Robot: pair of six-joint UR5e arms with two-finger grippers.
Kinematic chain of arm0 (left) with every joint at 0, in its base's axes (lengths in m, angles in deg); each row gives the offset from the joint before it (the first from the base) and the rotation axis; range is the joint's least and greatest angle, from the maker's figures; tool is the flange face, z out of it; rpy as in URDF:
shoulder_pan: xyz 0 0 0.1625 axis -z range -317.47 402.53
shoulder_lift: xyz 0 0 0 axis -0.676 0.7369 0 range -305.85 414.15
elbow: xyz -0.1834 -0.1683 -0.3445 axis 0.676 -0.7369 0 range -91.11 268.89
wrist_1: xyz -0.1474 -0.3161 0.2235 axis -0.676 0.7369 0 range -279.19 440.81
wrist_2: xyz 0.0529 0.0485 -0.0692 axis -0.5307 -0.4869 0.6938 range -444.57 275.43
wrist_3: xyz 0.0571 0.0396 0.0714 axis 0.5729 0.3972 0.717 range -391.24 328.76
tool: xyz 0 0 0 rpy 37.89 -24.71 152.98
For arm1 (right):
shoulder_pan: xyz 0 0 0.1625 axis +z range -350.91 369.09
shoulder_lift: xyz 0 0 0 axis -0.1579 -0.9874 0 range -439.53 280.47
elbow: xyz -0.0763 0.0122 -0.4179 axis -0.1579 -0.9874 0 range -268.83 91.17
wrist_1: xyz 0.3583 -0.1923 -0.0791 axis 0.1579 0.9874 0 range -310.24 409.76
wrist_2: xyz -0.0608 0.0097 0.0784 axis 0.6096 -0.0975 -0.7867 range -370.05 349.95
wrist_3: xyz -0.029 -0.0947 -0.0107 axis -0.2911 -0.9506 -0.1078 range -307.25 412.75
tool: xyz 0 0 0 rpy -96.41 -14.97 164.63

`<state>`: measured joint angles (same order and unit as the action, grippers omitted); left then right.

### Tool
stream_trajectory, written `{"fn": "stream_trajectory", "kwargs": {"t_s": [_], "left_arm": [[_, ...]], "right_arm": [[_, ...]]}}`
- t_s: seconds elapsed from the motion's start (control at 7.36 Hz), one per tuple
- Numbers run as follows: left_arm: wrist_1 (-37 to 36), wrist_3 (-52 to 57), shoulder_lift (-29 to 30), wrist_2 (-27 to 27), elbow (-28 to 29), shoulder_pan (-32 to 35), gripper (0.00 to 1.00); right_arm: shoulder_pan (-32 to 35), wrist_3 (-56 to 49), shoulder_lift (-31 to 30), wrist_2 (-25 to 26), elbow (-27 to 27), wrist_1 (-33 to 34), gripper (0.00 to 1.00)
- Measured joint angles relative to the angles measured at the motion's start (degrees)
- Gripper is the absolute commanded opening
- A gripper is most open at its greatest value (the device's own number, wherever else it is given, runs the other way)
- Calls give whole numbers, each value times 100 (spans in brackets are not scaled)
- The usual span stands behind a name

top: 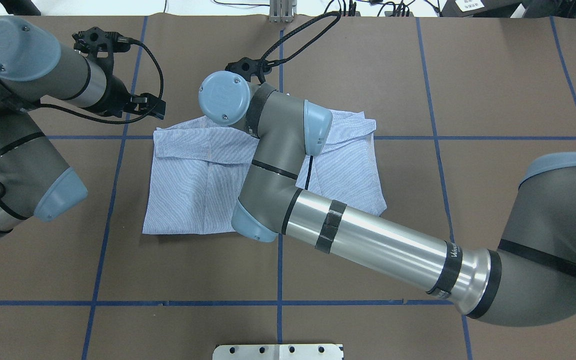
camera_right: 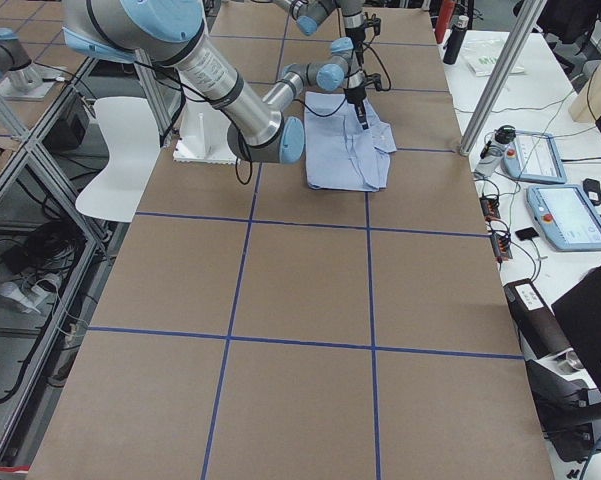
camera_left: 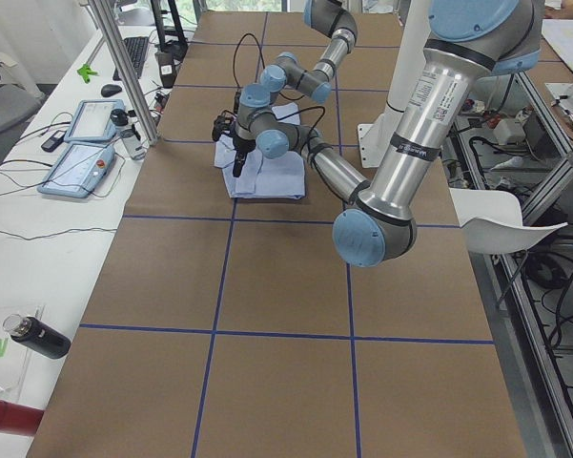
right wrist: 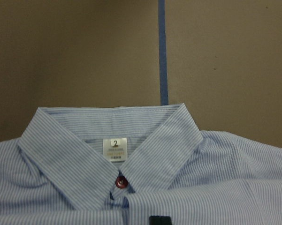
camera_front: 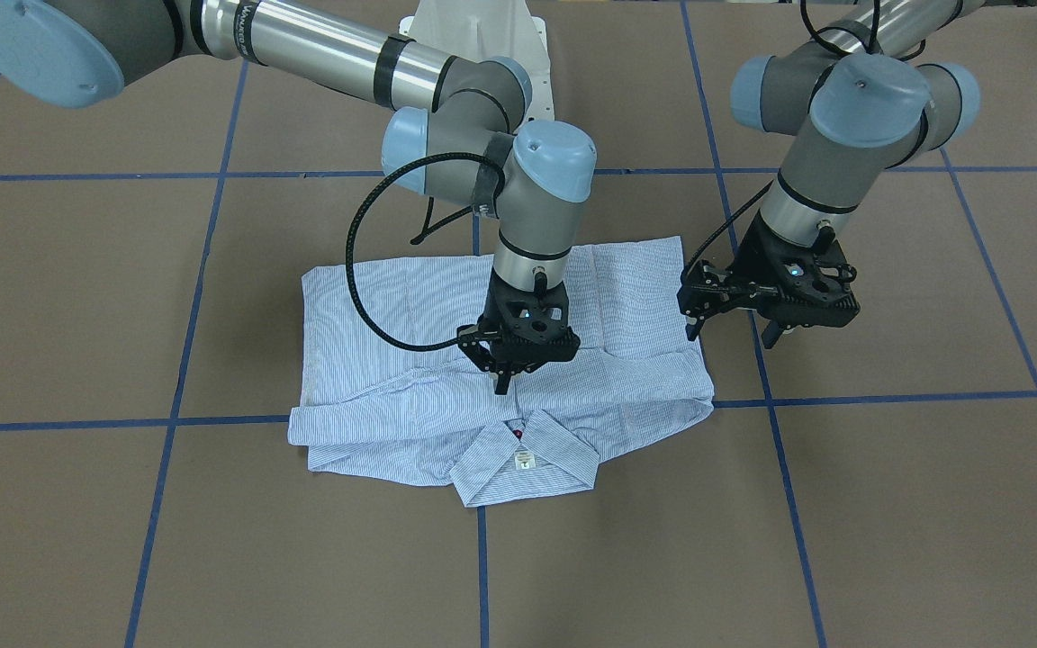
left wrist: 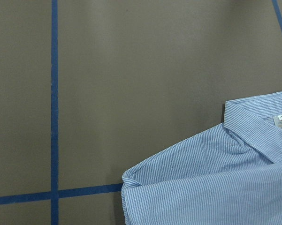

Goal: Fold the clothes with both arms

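The clothes are one blue-and-white striped shirt [camera_front: 410,360], lying folded into a rectangle on the brown table. Its collar [camera_front: 527,459] points away from the robot. The right wrist view shows the collar [right wrist: 108,136], the white neck label [right wrist: 115,149] and a dark red button [right wrist: 121,182]. My right gripper [camera_front: 502,382] stands shut with its tips a little above the shirt just behind the collar. I cannot see fabric pinched. In the overhead view it is hidden under its own wrist. My left gripper [camera_front: 730,333] hovers open beside the shirt's edge [left wrist: 131,180], holding nothing.
Blue tape lines [camera_front: 482,576] cross the brown table in a grid. The white pedestal base [camera_front: 473,36] stands behind the shirt. A metal plate [top: 278,351] sits at the table's near edge. A side desk holds control tablets [camera_left: 81,157] and a bottle [camera_left: 38,336].
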<state>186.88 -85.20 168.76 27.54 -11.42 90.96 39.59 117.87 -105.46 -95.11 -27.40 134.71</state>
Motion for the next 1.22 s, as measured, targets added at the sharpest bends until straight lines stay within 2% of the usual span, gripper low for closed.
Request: {"fn": "stream_trajectory", "kwargs": {"t_s": [0.14, 0.27, 0.41, 0.68, 0.82, 0.95, 1.22], "left_arm": [[-4, -5, 0, 32, -9, 0, 100], [-5, -8, 0, 48, -12, 0, 100], [-6, -9, 0, 53, -14, 0, 100], [-3, -45, 3, 59, -26, -14, 100], [17, -200, -35, 44, -63, -88, 100], [43, -489, -156, 12, -197, -211, 100], [61, -886, -592, -127, -686, -554, 100]], "right_arm": [[73, -83, 150, 68, -365, -319, 0], [115, -152, 266, 89, -570, -486, 30], [132, -156, 348, 51, -634, -550, 98], [161, 10, 417, -274, -500, -439, 100], [247, 82, 395, -690, -149, 9, 100], [354, 87, 277, -1076, 384, 576, 100], [553, -166, -572, -1392, 1817, 1244, 100]]}}
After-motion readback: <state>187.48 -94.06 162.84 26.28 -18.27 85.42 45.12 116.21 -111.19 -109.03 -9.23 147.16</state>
